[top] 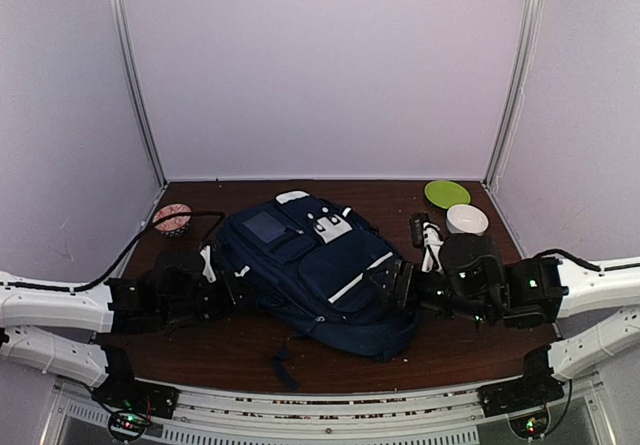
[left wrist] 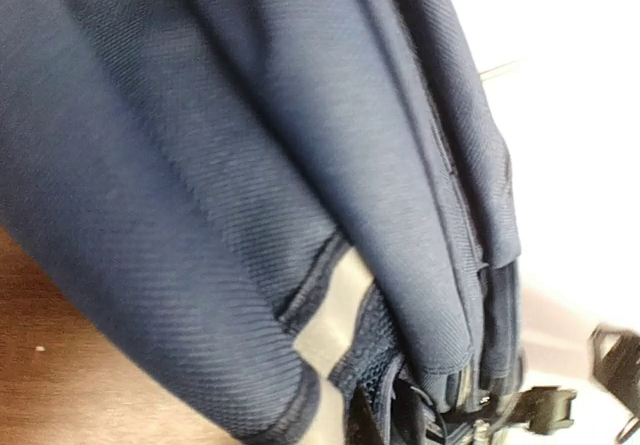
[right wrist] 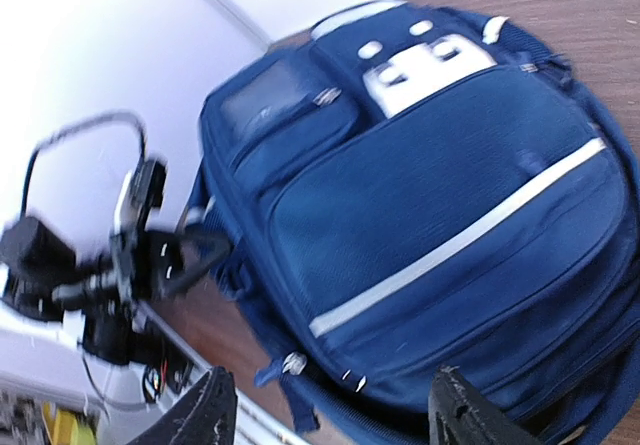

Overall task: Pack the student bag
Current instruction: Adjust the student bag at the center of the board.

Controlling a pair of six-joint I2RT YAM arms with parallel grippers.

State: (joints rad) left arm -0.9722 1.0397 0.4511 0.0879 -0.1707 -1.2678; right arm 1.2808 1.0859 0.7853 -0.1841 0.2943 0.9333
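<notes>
Big navy blue fabric backpack (top: 320,265) lies mid-tabletop (top: 450,350). Right gripper (right wrist: 330,377) is spread apart at its edge. Left gripper (top: 222,293) is tight against the fabric, closed.

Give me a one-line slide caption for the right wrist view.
Open right gripper facing the navy student bag, which lies front-up on the brown table.

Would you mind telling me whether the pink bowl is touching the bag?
Apart. The top view shows bare table between the pink bowl and the bag.
</notes>
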